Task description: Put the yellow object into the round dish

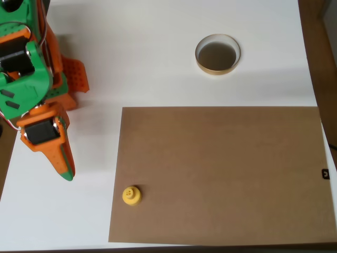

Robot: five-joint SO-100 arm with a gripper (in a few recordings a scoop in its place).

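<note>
In the overhead view the yellow object (131,195) stands on the lower left corner of a brown board, a small round piece with a knob on top. The round dish (218,54) sits on the white table near the top, right of centre, with a pale rim and a dark inside. My gripper (67,171) is at the left edge, orange and green, pointing down the picture. Its tip is well left of the yellow object and slightly above it in the picture. The fingers lie together with nothing between them.
A large brown board (221,174) covers the lower right of the white table (131,52). The arm's orange and green body (31,68) fills the upper left corner. A darker surface lies beyond the table's right edge.
</note>
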